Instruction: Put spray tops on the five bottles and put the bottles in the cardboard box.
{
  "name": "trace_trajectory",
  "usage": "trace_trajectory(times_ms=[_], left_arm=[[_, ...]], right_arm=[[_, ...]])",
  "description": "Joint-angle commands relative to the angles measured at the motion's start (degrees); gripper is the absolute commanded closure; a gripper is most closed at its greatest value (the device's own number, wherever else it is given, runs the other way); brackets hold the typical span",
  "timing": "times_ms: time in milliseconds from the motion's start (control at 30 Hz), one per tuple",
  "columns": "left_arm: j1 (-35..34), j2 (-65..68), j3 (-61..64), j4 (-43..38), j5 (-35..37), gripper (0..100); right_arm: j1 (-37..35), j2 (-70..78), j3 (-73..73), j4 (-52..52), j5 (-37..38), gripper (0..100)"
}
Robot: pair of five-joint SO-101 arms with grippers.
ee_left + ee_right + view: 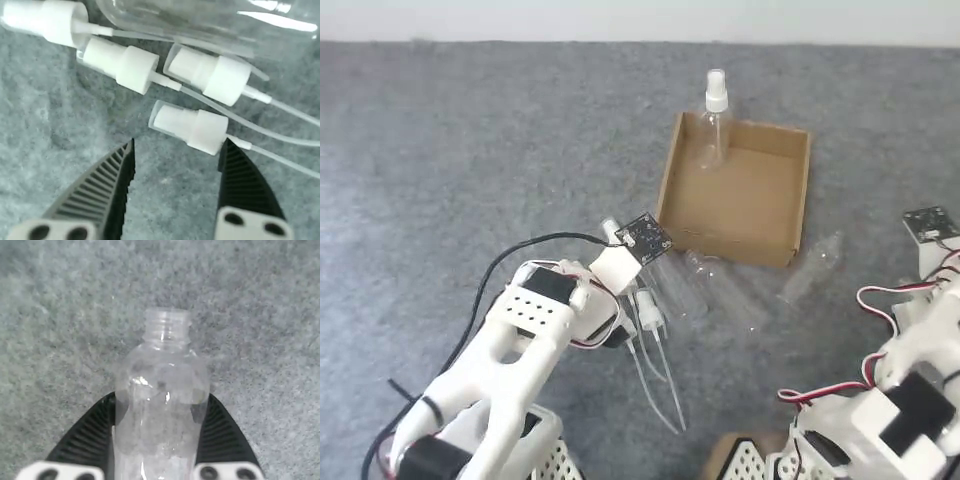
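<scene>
Light soft & even, fairly bright, from above. Faint shadows under spray tops [192,127] on grey bench [50,150]. Glare streaks on lying bottle [280,20], left wrist view; small highlights on open-necked bottle [160,405], right wrist view.

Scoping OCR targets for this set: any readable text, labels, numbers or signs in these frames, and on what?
No readable text in any view.
cardboard box: plain walls, no print visible.
bottles: clear, no labels.
spray tops: plain white, no markings.
circuit boards on the wrist cameras: small marks, too small to read.
</scene>
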Motion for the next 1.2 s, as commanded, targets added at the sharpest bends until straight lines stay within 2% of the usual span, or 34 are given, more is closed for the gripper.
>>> trace_trajectory(times_ms=[0,333,567,800,900,1033,1167], left_arm=[[-0.4,-0.2,-0.2,-0.7,-0.4,75],[-7.8,-0.1,-0.7,-0.6,1.1,75],[-16.5,-0.1,-3.7,-0.4,-1.8,75],[-22.3,-0.2,-12.4,7.6,-3.1,76],[-18.4,-0.2,-15.6,10.4,5.5,76],[-9.3,-0.2,-16.0,8.8,17.6,76],[-5.5,-0.1,-12.3,3.6,22.6,76]], right_arm=[[0.4,-0.5,-3.0,0.7,0.5,95.7],[0.7,-0.5,-3.0,0.7,0.5,95.7],[0.7,-0.5,-3.0,0.7,0.5,95.7],[0.7,-0.5,-3.0,0.7,0.6,95.7],[0.4,-0.5,-3.0,0.7,0.5,95.7],[0.3,-0.5,-3.0,0.7,0.5,95.7],[1.1,-0.5,-3.0,0.7,0.7,95.7]])
